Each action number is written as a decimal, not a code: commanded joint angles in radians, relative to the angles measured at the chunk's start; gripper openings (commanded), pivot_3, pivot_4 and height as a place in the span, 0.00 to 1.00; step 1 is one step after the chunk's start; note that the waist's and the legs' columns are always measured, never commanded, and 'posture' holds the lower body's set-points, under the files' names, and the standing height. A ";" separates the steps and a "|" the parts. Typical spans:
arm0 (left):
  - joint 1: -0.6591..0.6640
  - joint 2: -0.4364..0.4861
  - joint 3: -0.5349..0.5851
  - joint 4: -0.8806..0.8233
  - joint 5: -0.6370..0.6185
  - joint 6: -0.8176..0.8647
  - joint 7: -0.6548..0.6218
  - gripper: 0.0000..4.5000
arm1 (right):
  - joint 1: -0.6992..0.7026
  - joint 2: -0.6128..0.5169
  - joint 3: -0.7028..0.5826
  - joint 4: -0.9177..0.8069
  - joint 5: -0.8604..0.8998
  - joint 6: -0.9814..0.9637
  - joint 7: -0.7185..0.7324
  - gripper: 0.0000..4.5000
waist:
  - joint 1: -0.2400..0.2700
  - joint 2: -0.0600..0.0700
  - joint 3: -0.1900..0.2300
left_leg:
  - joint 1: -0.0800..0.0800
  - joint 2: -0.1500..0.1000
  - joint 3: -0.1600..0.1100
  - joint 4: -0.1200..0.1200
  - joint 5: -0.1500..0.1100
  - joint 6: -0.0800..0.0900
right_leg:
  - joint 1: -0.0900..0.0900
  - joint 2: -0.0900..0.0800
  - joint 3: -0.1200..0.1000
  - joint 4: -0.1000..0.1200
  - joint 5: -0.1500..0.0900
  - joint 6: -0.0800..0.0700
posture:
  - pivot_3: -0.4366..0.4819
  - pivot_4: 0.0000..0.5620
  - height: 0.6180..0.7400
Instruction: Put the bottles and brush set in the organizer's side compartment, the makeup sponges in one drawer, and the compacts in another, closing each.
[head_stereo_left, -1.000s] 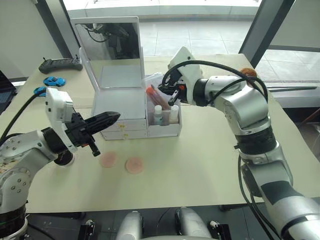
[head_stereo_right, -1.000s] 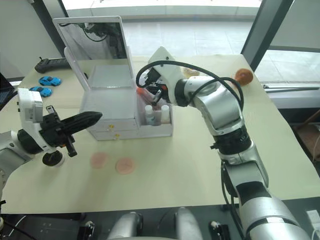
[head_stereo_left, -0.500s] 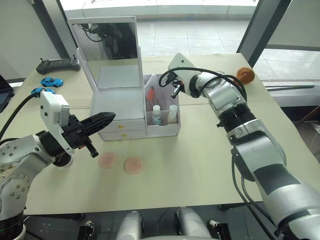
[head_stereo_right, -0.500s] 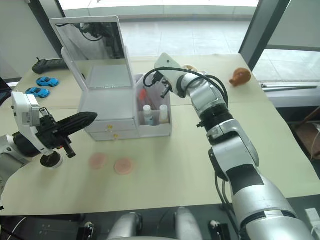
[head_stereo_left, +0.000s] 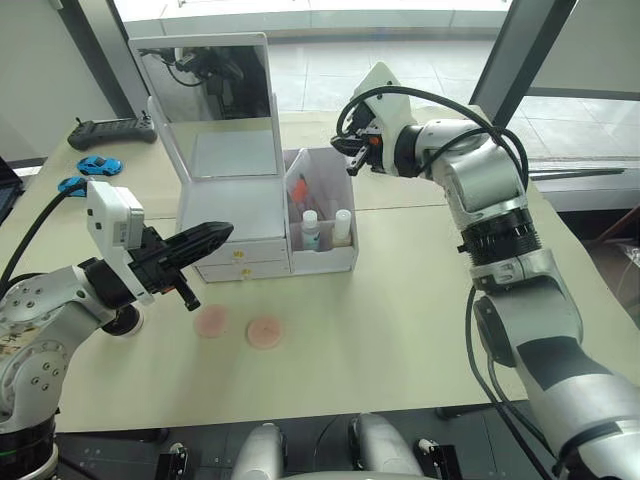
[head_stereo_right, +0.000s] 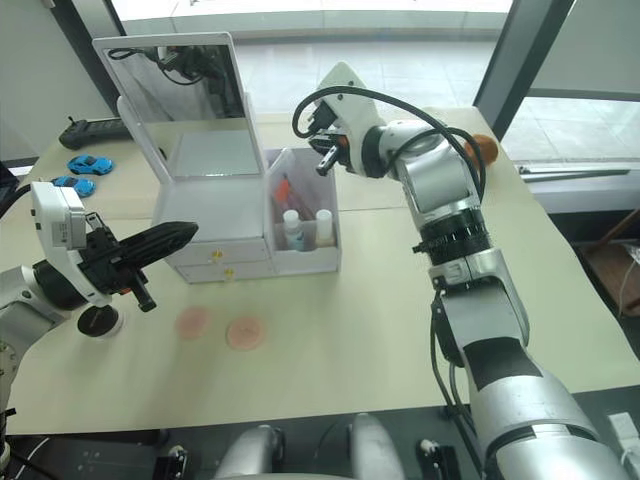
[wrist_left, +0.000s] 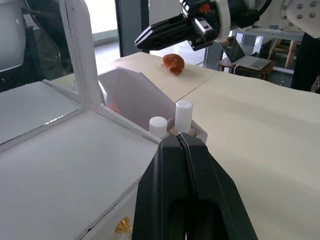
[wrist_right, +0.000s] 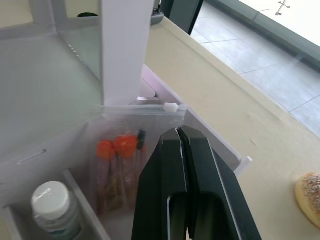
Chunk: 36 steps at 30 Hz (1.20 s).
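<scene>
Left gripper (head_stereo_left: 222, 234): I see it left of centre in the left eye view, fingers pressed together and holding nothing, its tip just in front of the drawer fronts.
Right gripper (head_stereo_left: 350, 160): I see it in the upper middle of the frame, above and behind the side bin; fingers pressed together, nothing between them.
Organizer (head_stereo_left: 240, 200): it stands upper left of centre on the table (head_stereo_left: 420, 330), mirror lid (head_stereo_left: 205, 85) raised upright.
Drawers: I see two gold knobs (head_stereo_left: 242, 256) on the fronts; both drawers look pushed in.
Side compartment (head_stereo_left: 335, 262): it sits against the organizer's right side, open at the top.
Bottles: both stand upright in the front of the side compartment, side by side; the bluish-label one (head_stereo_left: 311, 229) is on the left, the beige one (head_stereo_left: 343, 226) on the right.
Brush set (wrist_right: 122, 165): the clear pouch stands in the back of the side compartment behind the bottles, its zip edge at the top, orange-pink heads showing through the plastic.
Makeup sponges: two pink discs lie flat on the table in front of the organizer, lower left of centre, one (head_stereo_left: 211, 322) left of the other (head_stereo_left: 264, 331), apart from each other.
Compacts: I cannot make them out.
Black controller (head_stereo_left: 112, 129): upper left, at the table's far edge.
Blue toy cars (head_stereo_left: 98, 164): upper left, near the controller.
Orange toy (head_stereo_right: 481, 147): upper right of the right eye view, partly behind my right arm.
</scene>
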 joint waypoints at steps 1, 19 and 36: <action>-0.027 0.004 -0.004 0.006 0.009 -0.025 -0.011 0.00 | 0.027 -0.009 -0.017 -0.122 0.027 0.063 -0.001 0.01 | 0.000 0.000 0.000 | 0.000 0.000 0.000 0.000 0.000 0.000 | 0.000 0.000 0.000 0.000 0.000 0.000 | 0.48 0.27 1.00; -0.045 -0.014 -0.033 0.012 0.065 -0.042 0.010 0.00 | -0.206 0.199 -0.028 0.560 -0.050 -0.418 -0.078 0.01 | -0.008 0.000 0.000 | 0.000 0.000 0.000 0.000 0.000 0.000 | 0.000 0.000 0.000 0.000 0.000 0.000 | 0.48 0.27 1.00; -0.055 -0.021 -0.057 0.008 0.072 -0.041 0.013 0.00 | -0.260 0.261 -0.005 0.897 -0.200 -0.494 -0.167 0.01 | -0.010 0.000 0.000 | 0.000 0.000 0.000 0.000 0.000 0.000 | 0.000 0.000 0.000 0.000 0.000 0.000 | 0.48 0.27 1.00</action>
